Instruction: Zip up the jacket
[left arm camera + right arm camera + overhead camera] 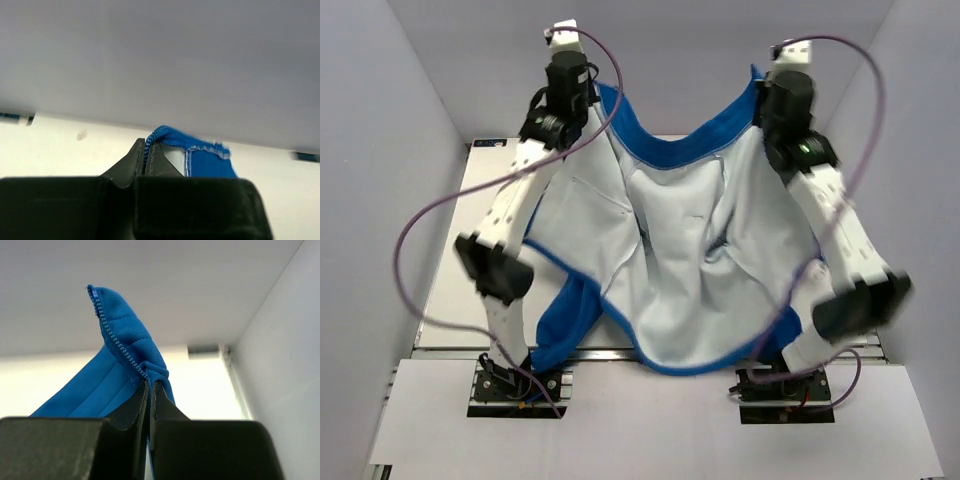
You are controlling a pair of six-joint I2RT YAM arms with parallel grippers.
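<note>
Jacket (685, 250) aloft, pale lining (670, 305) outward

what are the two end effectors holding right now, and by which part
Both hold the jacket. The left end effector pinches one zipper edge; the right end effector pinches the other.

The left arm (517, 195) and right arm (835, 215) have white link shells joined by black motor housings, each trailing a purple cable (400, 250). Black bases (515, 392) sit at seven and five o'clock. The left gripper (146, 145) and right gripper (150, 385) have matte-black wedge fingers (131, 162).
</note>
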